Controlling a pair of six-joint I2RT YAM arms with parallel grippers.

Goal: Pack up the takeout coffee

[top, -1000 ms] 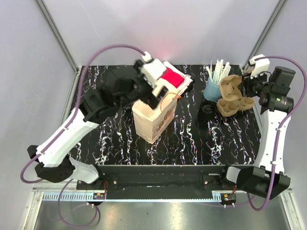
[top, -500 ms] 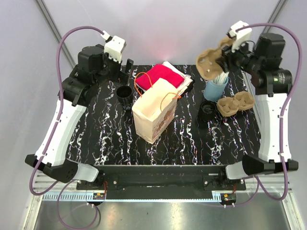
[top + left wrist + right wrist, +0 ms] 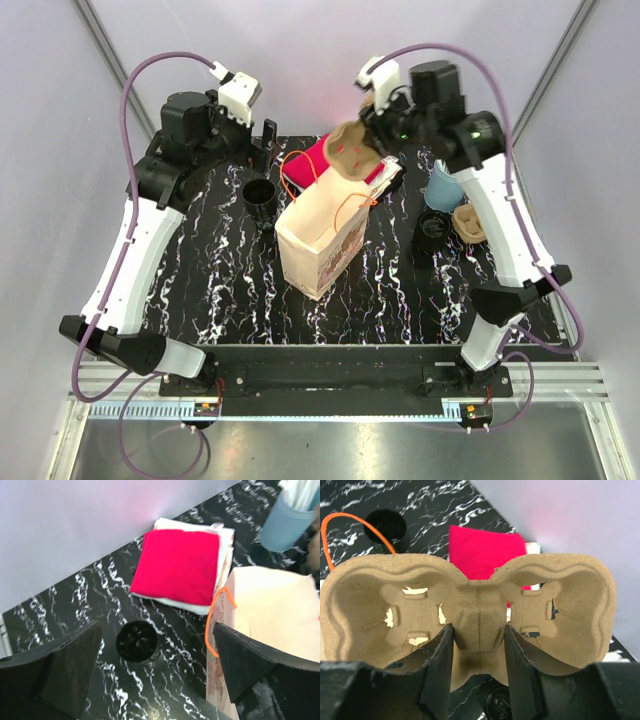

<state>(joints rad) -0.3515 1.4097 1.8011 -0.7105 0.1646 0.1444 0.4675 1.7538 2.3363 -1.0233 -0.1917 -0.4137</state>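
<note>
My right gripper [image 3: 368,135] is shut on the middle ridge of a brown pulp cup carrier [image 3: 352,152], holding it in the air over the far edge of the open paper bag [image 3: 318,238]. The right wrist view shows the carrier [image 3: 385,600] filling the frame, its ridge pinched by my gripper [image 3: 477,635]. A black coffee cup [image 3: 258,193] stands left of the bag. My left gripper [image 3: 266,135] hangs open and empty at the back left; from its wrist the gripper [image 3: 157,650] looks down on the cup [image 3: 137,640] and the bag [image 3: 270,610].
A red napkin [image 3: 322,157] lies on white ones behind the bag. At the right stand a blue cup of straws [image 3: 440,186], a second pulp carrier [image 3: 469,222] and a black lidded cup [image 3: 432,229]. The bag's orange handles [image 3: 350,205] stick up.
My right arm swung the carrier left, from above the blue straw cup to over the bag. My left arm withdrew from the bag to the back left, then stayed.
</note>
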